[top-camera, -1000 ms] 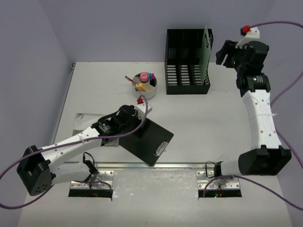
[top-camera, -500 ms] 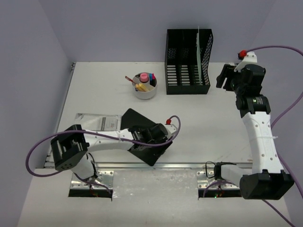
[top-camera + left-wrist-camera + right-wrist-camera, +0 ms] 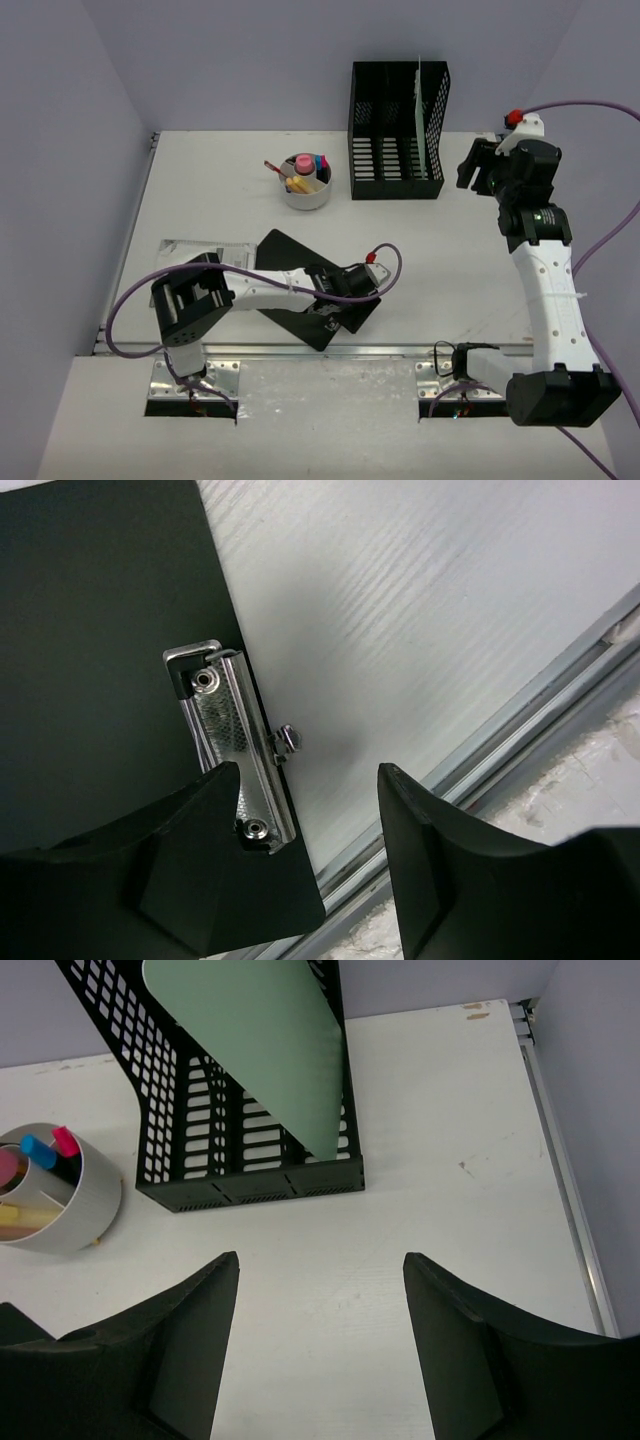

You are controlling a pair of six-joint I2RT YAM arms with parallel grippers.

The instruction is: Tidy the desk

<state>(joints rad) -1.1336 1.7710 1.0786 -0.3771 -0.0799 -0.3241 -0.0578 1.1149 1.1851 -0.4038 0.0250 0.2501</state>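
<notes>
Two clip rivets [image 3: 207, 680] above the desk [image 3: 400, 600] show only left-wrist.

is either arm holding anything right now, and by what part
Nothing is held. The left gripper hangs with jaws apart over the clip of the black clipboard, not clamped on it. The right gripper is open above the desk.

The left gripper [image 3: 305, 780] hangs with jaws apart: one finger over the silver clip [image 3: 235, 745] of the black clipboard [image 3: 100, 680], the other above the desk [image 3: 400, 600], close to the metal rail [image 3: 520, 735].
</notes>
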